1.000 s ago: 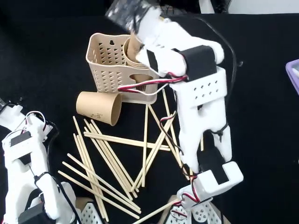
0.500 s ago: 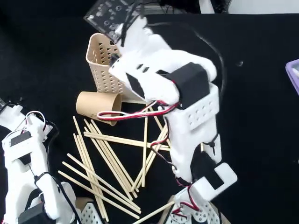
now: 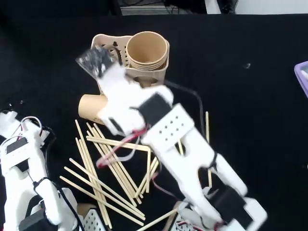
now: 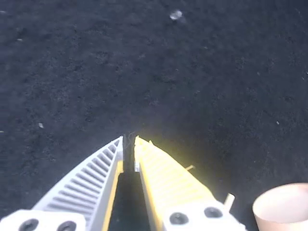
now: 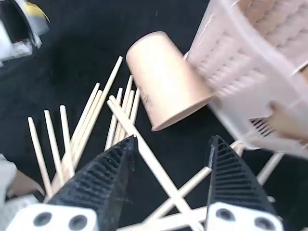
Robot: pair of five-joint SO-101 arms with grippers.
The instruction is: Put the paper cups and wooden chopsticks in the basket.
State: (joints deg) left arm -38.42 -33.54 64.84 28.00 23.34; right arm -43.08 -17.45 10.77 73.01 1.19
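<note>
A beige slotted basket stands at the back with a stack of paper cups upright in it. Another paper cup lies on its side just in front of the basket. Several wooden chopsticks are scattered across the black table. My right arm stretches over them to the lying cup. In the right wrist view my right gripper is open above the chopsticks, just short of the lying cup and the basket. My left gripper is shut and empty over bare table.
My left arm stands at the front left edge. A paper cup's rim shows beside the left gripper's base. A purple container sits at the right edge. The table's right half is open black cloth.
My right arm has swung from above the basket down and left to the lying cup and chopsticks. The stacked cups now stand uncovered in the basket. The left arm has barely moved.
</note>
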